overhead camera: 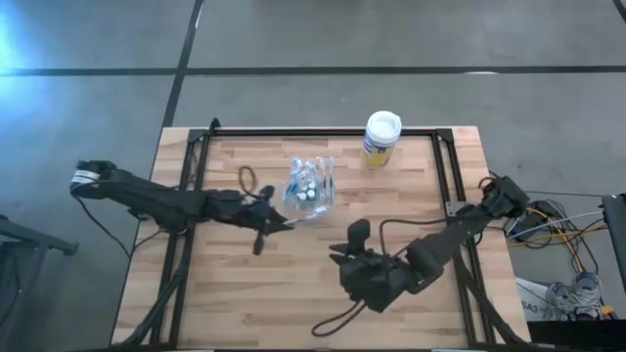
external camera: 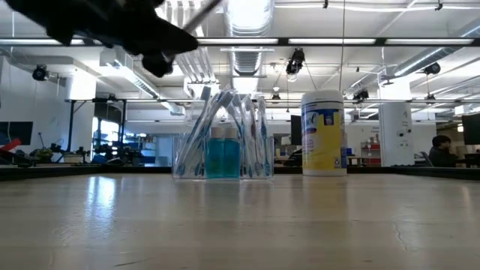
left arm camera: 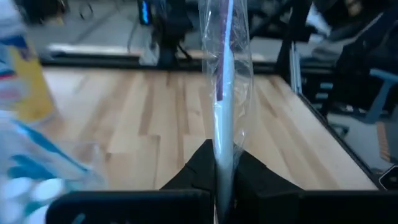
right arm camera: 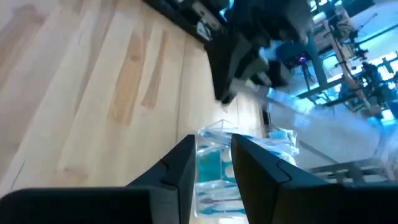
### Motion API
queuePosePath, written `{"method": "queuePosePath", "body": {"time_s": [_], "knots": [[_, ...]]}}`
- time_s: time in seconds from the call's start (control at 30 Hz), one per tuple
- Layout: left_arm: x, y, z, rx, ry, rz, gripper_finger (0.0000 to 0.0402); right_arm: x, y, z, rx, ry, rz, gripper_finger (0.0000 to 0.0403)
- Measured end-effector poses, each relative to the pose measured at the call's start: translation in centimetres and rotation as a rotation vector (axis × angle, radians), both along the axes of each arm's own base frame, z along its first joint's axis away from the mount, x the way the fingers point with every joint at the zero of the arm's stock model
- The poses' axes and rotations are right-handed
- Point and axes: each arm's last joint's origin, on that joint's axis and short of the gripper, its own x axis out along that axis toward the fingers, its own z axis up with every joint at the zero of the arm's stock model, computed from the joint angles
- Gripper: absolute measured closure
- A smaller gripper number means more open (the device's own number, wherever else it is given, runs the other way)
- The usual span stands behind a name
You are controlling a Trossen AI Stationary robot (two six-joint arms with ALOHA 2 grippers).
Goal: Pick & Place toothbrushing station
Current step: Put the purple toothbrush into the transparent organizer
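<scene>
Scene: a wooden table (overhead camera: 245,293) seen from above, with two dark arms reaching in from either side.

Holder: the clear plastic holder (overhead camera: 311,184) stands upright toward the back middle of the table, toothbrushes fanned inside it and white-capped teal bottles at its centre.

Low view: the holder (external camera: 223,146) rests flat on the tabletop, with the white-lidded canister (external camera: 324,133) just beside it and apart from it.

Left gripper: the left gripper (overhead camera: 279,223) hangs above the table just beside the holder's near-left edge, its fingers pressed together on a wrapped toothbrush (left arm camera: 224,93).

Toothbrush: a slim white brush in a clear sleeve, standing straight out from between the left fingers (left arm camera: 200,163); in the high view its far end lies close to the holder's rim, and whether it touches cannot be told.

Right gripper: the right gripper (overhead camera: 350,246) is held high over the front middle of the table, near the holder but clearly apart from it, on its near-right side.

Right fingers: spread a little, with nothing between them; its wrist camera looks through the gap at the holder (right arm camera: 214,165) farther off.

Canister: the yellow-and-blue labelled canister (overhead camera: 380,139) stands at the table's back edge, to the right of the holder.

Background: a person (external camera: 442,152) sits far off in the room behind the table.
</scene>
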Motion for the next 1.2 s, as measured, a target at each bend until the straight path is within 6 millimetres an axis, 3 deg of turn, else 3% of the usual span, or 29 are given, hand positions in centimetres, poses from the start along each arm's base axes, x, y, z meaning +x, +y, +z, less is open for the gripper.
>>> {"method": "queuePosePath", "body": {"time_s": [0.23,0.43,0.67,0.77,0.9,1.2], "knots": [[-5.2,0.7,-0.9,-0.005,-0.147,0.021,0.038,-1.0,-1.6,-2.6,0.188,-0.182,0.094,0.0297],[-7.5,0.8,-1.8,0.021,-0.268,-0.059,0.038,-0.2,-6.1,-4.9,0.542,-0.51,0.313,0.0282],[-7.6,0.6,-2.2,0.042,-0.31,-0.111,0.0379,0.9,-11.3,-7.9,0.777,-0.793,0.378,0.0241],[-7.3,0.6,-2.0,0.064,-0.328,-0.1,0.0379,1.8,-12.6,-9.0,0.839,-0.81,0.368,0.0217],[-7.0,0.7,-2.0,0.082,-0.341,-0.075,0.038,3.4,-13.3,-9.4,0.868,-0.8,0.382,0.0188],[-6.1,0.7,-2.4,0.094,-0.307,-0.04,0.038,7.9,-13.9,-7.5,0.765,-0.845,0.349,0.0156]]}}
